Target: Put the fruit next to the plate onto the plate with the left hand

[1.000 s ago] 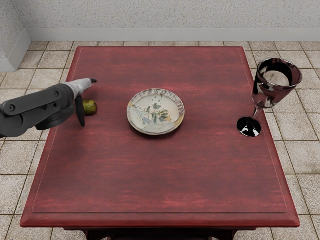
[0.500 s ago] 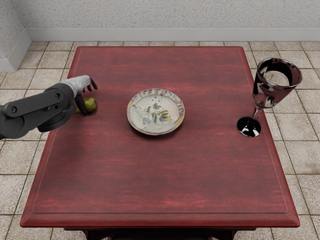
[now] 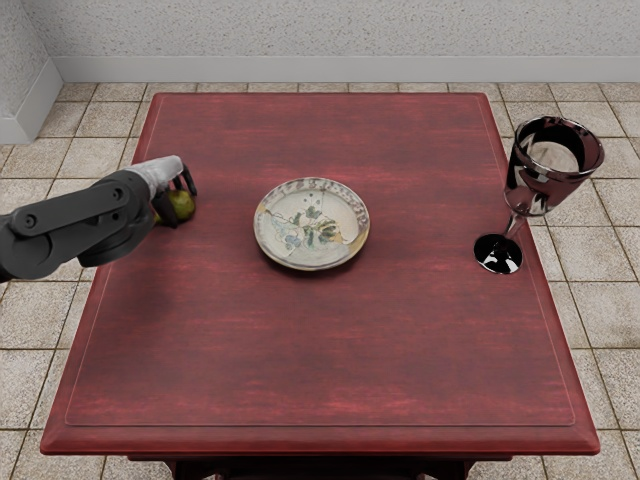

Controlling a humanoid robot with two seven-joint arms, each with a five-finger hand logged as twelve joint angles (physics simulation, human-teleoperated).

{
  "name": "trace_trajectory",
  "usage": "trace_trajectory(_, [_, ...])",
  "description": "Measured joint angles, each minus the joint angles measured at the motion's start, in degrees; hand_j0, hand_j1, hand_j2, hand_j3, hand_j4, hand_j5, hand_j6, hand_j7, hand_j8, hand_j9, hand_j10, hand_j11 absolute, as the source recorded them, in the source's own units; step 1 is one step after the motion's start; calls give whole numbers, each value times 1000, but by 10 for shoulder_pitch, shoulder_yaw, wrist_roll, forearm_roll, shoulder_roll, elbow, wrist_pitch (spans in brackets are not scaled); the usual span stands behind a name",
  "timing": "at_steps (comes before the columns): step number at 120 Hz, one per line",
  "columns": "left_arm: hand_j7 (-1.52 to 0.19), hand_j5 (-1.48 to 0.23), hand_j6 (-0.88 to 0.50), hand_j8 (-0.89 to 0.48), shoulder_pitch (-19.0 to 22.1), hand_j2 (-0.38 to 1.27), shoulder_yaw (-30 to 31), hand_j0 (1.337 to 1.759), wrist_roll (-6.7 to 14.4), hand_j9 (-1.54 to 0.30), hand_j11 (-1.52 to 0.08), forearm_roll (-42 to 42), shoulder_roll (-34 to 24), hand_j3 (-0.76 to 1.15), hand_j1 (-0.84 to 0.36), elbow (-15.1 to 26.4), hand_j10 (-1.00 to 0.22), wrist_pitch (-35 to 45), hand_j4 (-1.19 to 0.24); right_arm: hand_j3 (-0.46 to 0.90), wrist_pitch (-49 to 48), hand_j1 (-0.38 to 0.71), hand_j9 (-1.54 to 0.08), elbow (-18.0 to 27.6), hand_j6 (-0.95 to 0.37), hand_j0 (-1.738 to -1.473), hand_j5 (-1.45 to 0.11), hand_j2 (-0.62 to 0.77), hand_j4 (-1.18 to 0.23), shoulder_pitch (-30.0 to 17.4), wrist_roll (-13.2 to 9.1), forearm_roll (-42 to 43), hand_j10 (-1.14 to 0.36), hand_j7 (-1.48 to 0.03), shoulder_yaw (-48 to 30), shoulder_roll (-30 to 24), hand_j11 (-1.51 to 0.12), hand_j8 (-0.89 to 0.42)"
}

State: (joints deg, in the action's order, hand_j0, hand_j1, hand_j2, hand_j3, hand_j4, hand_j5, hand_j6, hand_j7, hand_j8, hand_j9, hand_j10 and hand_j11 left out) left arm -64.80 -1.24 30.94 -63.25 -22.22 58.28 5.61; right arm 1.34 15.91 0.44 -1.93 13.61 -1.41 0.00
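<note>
Red wooden table, dark wine glass upright near its right edge, tiled floor

Left arm enters at the 9 o'clock edge of the head view and runs toward 2 o'clock. The dark grey forearm is bulky and ends in a lighter grey wrist. The left hand sits at roughly 10 o'clock from frame centre. Its dark fingers are curled downward and closed around the fruit, which shows at the hand's 4 o'clock side. Thumb placement cannot be confirmed.
</note>
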Motion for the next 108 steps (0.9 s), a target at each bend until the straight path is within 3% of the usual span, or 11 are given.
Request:
trace_trajectory(7, [-786, -778, -457, -552, -1, 194, 0, 1655, 1, -787, -786, 5, 0, 0, -313, 0, -594, -1, -599, 0, 0, -349, 0, 0, 0, -1658, 0, 0, 0, 0, 0, 0, 0, 0, 0, 0, 0, 0])
trace_trajectory(19, [-862, -865, -393, -510, -5, 213, -3, 1653, 1, -862, -859, 22, -1, 0, -333, 0, -642, -2, -539, 0, 0, -349, 0, 0, 0, -1658, 0, 0, 0, 0, 0, 0, 0, 0, 0, 0, 0, 0])
trace_trajectory(39, [-929, -949, -329, -440, -60, 265, -14, 1651, 5, -933, -932, 162, -7, 0, -375, -3, -685, -9, -468, 0, 1, -349, 0, 0, 0, -1658, 0, 0, 0, 0, 0, 0, 0, 0, 0, 0, 0, 0])
trace_trajectory(53, [-948, -973, -326, -447, -83, 256, -28, 1651, 10, -956, -955, 251, -24, 0, -359, -4, -703, -82, -476, 0, 1, -349, 0, 0, 0, -1658, 0, 0, 0, 0, 0, 0, 0, 0, 0, 0, 0, 0])
trace_trajectory(57, [-955, -977, -332, -454, -89, 168, -37, 1650, 12, -961, -959, 269, -29, 0, -324, -5, -706, -111, -485, 0, 1, -349, 0, 0, 0, -1658, 0, 0, 0, 0, 0, 0, 0, 0, 0, 0, 0, 0])
trace_trajectory(76, [-971, -998, -315, -444, -110, 246, -73, 1651, 20, -971, -970, 334, -51, 0, -360, -6, -718, -247, -476, 0, 1, -349, 0, 0, 0, -1658, 0, 0, 0, -1, 0, 0, 0, 0, 0, 0, 0, 0])
trace_trajectory(108, [-988, -1023, -306, -430, -136, 217, -99, 1651, 39, -976, -976, 362, 28, 0, -347, -7, -736, -297, -472, 0, 1, -349, 0, 0, 0, -1658, 0, 0, 0, -1, 0, 0, 0, 0, 0, 0, 0, 0])
